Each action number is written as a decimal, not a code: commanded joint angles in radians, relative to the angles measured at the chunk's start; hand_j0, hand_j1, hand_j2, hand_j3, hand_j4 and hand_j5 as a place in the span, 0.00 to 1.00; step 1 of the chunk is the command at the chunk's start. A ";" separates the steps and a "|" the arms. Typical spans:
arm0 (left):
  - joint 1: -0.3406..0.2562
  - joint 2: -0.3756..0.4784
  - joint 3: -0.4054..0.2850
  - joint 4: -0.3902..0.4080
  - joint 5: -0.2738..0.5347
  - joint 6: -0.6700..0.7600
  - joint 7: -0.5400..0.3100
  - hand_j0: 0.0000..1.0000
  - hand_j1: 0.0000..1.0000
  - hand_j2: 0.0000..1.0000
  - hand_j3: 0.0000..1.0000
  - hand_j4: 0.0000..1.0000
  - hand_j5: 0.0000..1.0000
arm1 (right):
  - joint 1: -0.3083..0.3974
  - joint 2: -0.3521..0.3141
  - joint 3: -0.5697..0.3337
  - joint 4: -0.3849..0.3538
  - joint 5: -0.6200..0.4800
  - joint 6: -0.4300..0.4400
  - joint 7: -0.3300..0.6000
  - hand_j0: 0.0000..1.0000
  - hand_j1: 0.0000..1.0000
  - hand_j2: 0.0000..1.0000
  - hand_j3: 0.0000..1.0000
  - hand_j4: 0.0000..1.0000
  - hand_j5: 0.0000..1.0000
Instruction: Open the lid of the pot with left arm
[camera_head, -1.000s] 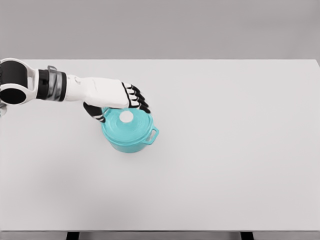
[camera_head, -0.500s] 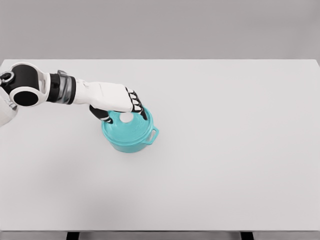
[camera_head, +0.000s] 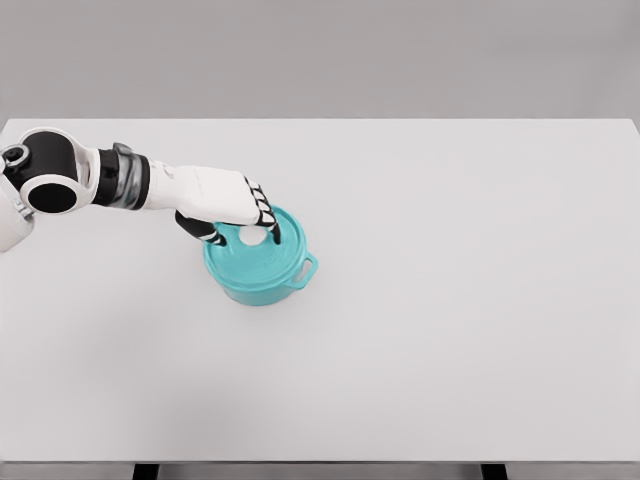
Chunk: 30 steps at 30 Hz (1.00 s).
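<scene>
A: pot location?
B: teal pot (camera_head: 258, 268) sits on the white counter (camera_head: 450, 300), left of centre, nearer the far edge than the near one. One side handle (camera_head: 306, 270) points right

A: lid?
B: lid (camera_head: 262, 256) on, seated flat. White knob (camera_head: 251, 236) at its centre

A: left robot hand?
B: left robot hand (camera_head: 228, 205) comes in from the left edge, over the lid's far-left part. Fingers (camera_head: 268, 228) curled down around the knob, thumb on its left side. Not yet closed on it
</scene>
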 joint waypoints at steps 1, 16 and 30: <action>0.000 0.000 0.001 0.001 0.003 0.001 0.000 0.66 0.66 0.66 0.66 0.66 0.66 | 0.000 0.000 0.000 0.000 0.000 0.000 0.000 1.00 1.00 1.00 1.00 1.00 1.00; -0.011 0.003 0.001 -0.006 0.008 -0.013 0.000 0.41 0.41 0.41 0.41 0.41 0.41 | -0.002 0.000 0.000 0.000 0.000 0.000 0.000 1.00 1.00 1.00 1.00 1.00 1.00; -0.051 0.164 -0.001 -0.001 -0.030 -0.019 0.000 0.41 0.41 0.41 0.41 0.41 0.41 | 0.000 0.000 0.000 0.000 0.000 0.000 0.000 1.00 1.00 1.00 1.00 1.00 1.00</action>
